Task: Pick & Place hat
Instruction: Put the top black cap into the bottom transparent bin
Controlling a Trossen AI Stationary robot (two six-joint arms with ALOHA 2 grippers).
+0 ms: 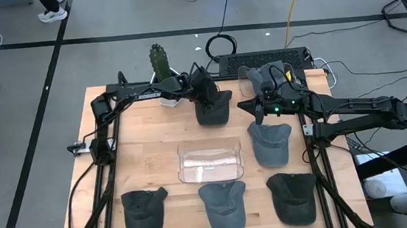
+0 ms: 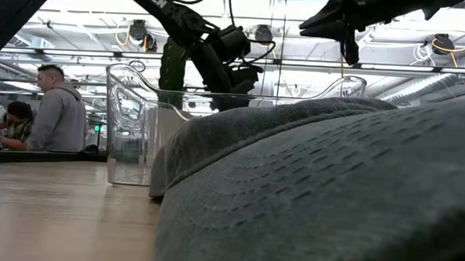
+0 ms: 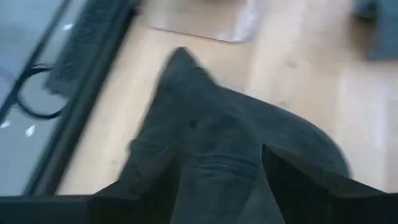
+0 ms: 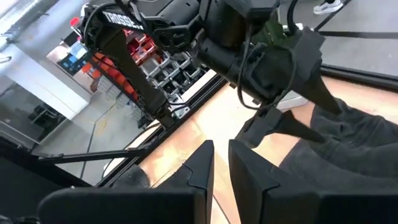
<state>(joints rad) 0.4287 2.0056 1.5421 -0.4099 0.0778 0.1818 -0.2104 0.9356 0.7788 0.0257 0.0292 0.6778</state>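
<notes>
Grey hat point(image 1: 212, 107) lies on the table beneath my spread left gripper point(image 1: 205, 92), not yet grasped; four hats remain; clear bin point(image 1: 209, 162) empty.

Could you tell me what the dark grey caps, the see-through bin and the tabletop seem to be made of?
Dark grey caps: likely woven cotton-like fabric, matte, with stitched rows in the low view.
See-through bin: probably rigid clear plastic, glossy with highlights.
Tabletop: light wood, visible grain, satin finish.
</notes>
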